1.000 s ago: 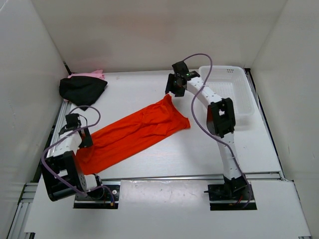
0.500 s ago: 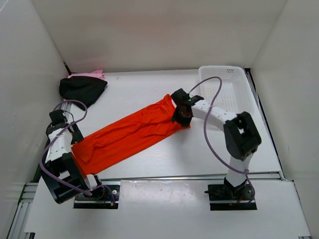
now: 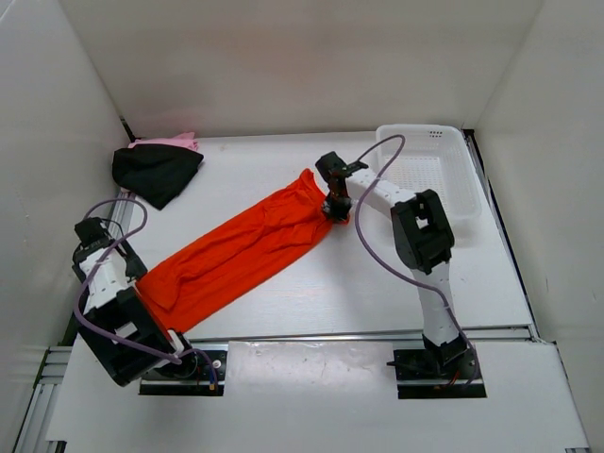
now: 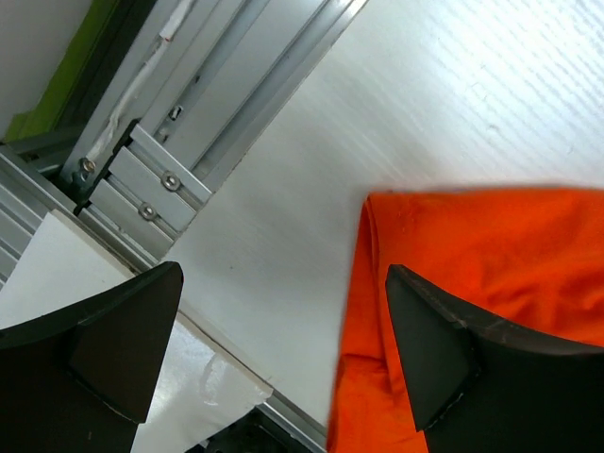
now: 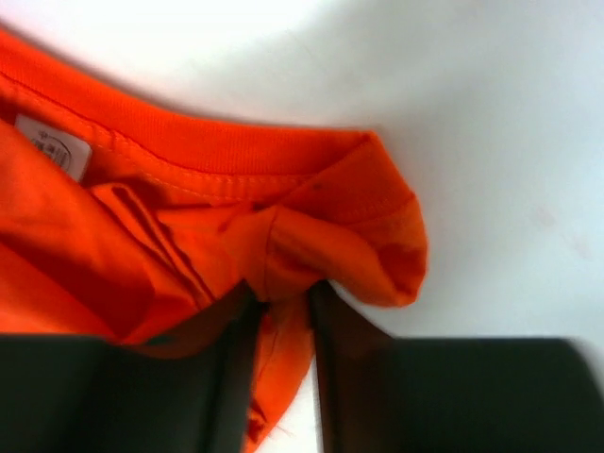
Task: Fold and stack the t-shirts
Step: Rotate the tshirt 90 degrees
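Near left edge of the bench [image 3: 377, 283]: the left gripper [image 4: 283, 283] has drawn back toward that edge. Its fingers are spread wide and hold nothing, beside the hem corner of the orange t-shirt [image 3: 236, 250].

The shirt lies diagonally from the near left corner toward mid-bench. At its far end the right gripper [image 5: 280, 302] has come in and closed. Its fingers now pinch a fold of cloth by the collar, and the sleeve that jutted right is drawn in.

Judgement: folding has begun, with one end secured.

Far left corner: black t-shirt [image 3: 156, 170] and pink t-shirt [image 3: 170, 142] lie stacked, folded. Far right corner: basket [image 3: 425, 132].
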`<move>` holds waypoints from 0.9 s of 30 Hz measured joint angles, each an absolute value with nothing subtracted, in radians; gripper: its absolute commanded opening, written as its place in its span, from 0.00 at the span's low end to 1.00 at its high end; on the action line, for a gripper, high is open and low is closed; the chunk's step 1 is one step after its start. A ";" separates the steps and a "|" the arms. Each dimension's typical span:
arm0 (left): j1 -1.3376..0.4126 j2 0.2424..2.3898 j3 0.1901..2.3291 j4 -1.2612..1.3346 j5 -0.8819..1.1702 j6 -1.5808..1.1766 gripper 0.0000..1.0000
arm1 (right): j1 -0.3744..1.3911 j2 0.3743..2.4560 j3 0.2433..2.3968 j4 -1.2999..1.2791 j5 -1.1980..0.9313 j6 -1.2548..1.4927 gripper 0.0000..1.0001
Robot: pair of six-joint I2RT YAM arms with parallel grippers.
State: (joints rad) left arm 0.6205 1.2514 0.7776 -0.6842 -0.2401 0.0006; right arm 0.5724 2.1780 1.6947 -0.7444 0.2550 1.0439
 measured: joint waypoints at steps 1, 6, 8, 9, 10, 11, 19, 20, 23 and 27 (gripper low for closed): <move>0.626 1.258 0.780 -0.691 -0.237 0.001 1.00 | 0.569 2.209 1.745 -0.751 0.255 1.032 0.19; 0.621 1.299 0.815 -0.715 -0.206 0.001 1.00 | 0.534 2.423 2.098 -0.731 0.244 0.988 0.09; 0.592 1.304 0.833 -0.720 -0.195 0.000 1.00 | 0.504 2.492 2.206 -0.646 0.198 0.984 0.11; 0.566 1.304 0.839 -0.720 -0.193 0.000 1.00 | 0.488 2.514 2.239 -0.592 0.174 0.984 0.22; 0.533 1.306 0.843 -0.721 -0.187 0.001 1.00 | 0.471 2.533 2.267 -0.518 0.148 0.982 0.32; 0.500 1.308 0.845 -0.724 -0.178 0.000 1.00 | 0.459 2.551 2.291 -0.447 0.125 0.980 0.45; 0.252 1.344 0.840 -0.759 -0.117 0.001 1.00 | 0.433 2.556 2.342 -0.126 0.055 0.884 1.00; 0.232 1.349 0.838 -0.769 -0.109 0.001 1.00 | 0.437 2.519 2.294 -0.134 0.052 0.859 1.00; 0.177 1.354 0.820 -0.786 -0.085 0.000 1.00 | 0.449 2.408 2.170 -0.187 0.048 0.798 1.00; 0.118 1.354 0.773 -0.788 -0.078 0.001 1.00 | 0.487 2.159 1.887 -0.277 0.065 0.747 1.00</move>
State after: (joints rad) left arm 0.1184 1.3537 0.7727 -0.7883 -0.0776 0.0006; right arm 0.4873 2.1590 1.8874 -0.2771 0.0647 0.7471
